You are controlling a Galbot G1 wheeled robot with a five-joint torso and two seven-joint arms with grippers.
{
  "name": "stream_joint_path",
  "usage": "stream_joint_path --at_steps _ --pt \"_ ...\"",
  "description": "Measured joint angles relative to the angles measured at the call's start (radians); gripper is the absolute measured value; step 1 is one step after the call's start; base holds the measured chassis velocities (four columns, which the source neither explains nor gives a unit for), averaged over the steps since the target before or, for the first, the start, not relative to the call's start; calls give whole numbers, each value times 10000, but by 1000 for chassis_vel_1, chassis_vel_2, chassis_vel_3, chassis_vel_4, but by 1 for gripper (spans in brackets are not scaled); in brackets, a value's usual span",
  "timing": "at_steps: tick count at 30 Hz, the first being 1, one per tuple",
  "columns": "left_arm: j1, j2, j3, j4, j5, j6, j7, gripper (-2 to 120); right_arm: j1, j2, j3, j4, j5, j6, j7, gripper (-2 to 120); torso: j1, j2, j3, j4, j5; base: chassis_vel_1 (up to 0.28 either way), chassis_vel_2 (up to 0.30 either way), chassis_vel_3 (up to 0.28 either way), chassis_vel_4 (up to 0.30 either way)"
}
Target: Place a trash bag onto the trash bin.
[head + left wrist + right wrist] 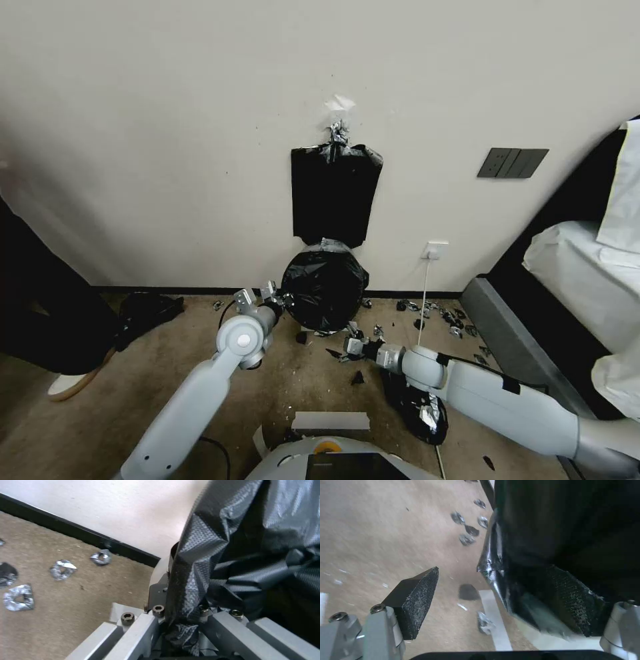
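Currently, step: I was seating the trash bag (325, 288) over the trash bin (533, 637), which stood centre frame in the head view against the wall (167, 133).
Left claw (181, 627): pressed together, pinching a fold of bag film at the bin's left rim.
Right claw (506, 605): spread wide at the bin's lower right, one pad outside on the carpet (100, 427) side, the other tucked behind the film.
Doing it well: I judged the left pinch should hold while the right took a fresh bite and drew the film down evenly, without tearing.
Materials: thin, glossy, embossed black film, crumpled in folds; smooth cream bin wall; cross-hatched rubber pads; foil-like scraps (63, 568) littering the carpet.
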Motion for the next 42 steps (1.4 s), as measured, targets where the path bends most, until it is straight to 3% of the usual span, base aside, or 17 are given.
stream_joint_path --at_steps 8,13,15,22,24,27,29,33,35,36,39,40,42 --pt "-6 89 -126 472 787 -220 323 0 -82 -985 64 968 634 -38 209 80 0 0 0 1 1 0 0 0 0" --pt "149 143 -170 607 1298 -326 486 0 -117 -1426 149 1283 919 -38 299 65 0 0 0 0 0 0 0 0 0" --pt "291 163 -179 698 1889 -432 693 0 -148 -1695 301 1492 1088 -48 361 52 0 0 0 -2 0 0 0 0 0" --pt "622 125 -158 765 2942 -675 1124 0 -96 -2070 529 2097 1529 -279 485 32 0 0 0 0 0 0 0 0 0" --pt "805 125 -139 657 3393 -760 1346 0 6 -2130 639 2487 1924 -783 569 21 0 0 0 0 0 0 0 0 0" --pt "999 128 -108 456 3638 -789 1441 0 175 -2091 668 2796 2399 -1330 787 13 0 0 0 0 -1 0 0 0 0" --pt "1288 119 -68 281 4353 -822 1690 0 400 -1917 704 3205 2990 -2230 1217 7 0 0 0 0 1 0 0 0 0" --pt "1545 92 -20 162 5163 -902 1988 0 731 -1645 671 3678 3886 -3270 1844 7 0 0 0 0 -1 0 0 0 0" --pt "1784 36 41 -66 5781 -946 2183 0 1406 -1182 335 4100 5096 -4567 2728 6 0 0 0 -2 0 0 0 0 0" --pt "1784 36 41 -66 5781 -946 2183 0 1406 -1182 335 4100 5096 -4567 2728 6 0 0 0 -2 0 0 0 0 0" --pt "2093 -50 106 -318 6579 -997 2439 0 2621 -182 -340 4227 6812 -6083 4074 6 0 0 0 0 -1 0 0 0 0" --pt "2093 -50 106 -318 6579 -997 2439 0 2621 -182 -340 4227 6812 -6083 4074 6 0 0 0 0 -1 0 0 0 0" --pt "2208 -97 134 -434 6870 -1017 2525 0 3181 442 -708 4069 7792 -6615 5044 6 0 0 0 2 -4 0 0 0 0"
